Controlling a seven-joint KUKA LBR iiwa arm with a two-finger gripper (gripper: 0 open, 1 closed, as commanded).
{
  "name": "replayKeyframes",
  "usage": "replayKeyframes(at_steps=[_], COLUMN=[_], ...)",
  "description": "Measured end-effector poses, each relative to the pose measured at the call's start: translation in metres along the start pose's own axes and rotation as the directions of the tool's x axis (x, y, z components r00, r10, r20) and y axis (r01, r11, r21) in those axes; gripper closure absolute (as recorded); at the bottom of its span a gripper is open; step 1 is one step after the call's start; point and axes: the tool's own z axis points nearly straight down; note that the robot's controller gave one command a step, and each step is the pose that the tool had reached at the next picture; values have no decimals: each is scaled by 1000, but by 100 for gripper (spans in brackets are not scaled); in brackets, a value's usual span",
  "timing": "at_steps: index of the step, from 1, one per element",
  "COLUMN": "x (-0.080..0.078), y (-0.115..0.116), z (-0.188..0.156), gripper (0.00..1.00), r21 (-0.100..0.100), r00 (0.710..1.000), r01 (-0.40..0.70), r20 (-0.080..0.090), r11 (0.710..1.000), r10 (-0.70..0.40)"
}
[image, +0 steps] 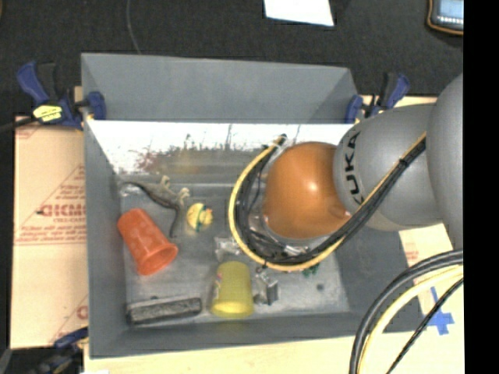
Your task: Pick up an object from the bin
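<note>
My gripper (267,287) reaches down at the front middle of the bin, mostly hidden beneath the arm's orange cover. Right beside it, on its left, lies a yellow plastic cup (232,289) on its side, close enough that it may be touching. A small yellow toy with dark markings (199,216) rests a little farther back and to the left. Whether anything is held cannot be seen.
An orange plastic cup (146,242) lies on its side at the left. A grey-brown toy lizard (162,193) sits behind it. A dark grey flat bar (164,309) lies along the front wall. The arm covers the bin's right half.
</note>
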Motion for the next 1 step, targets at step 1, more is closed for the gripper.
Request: replayKeyframes(at_steps=[1], x=[-22], y=[35], z=[30], gripper=[0], r21=[5], r00=[983], r01=[182], r20=[-2], r11=[983], r10=[-182])
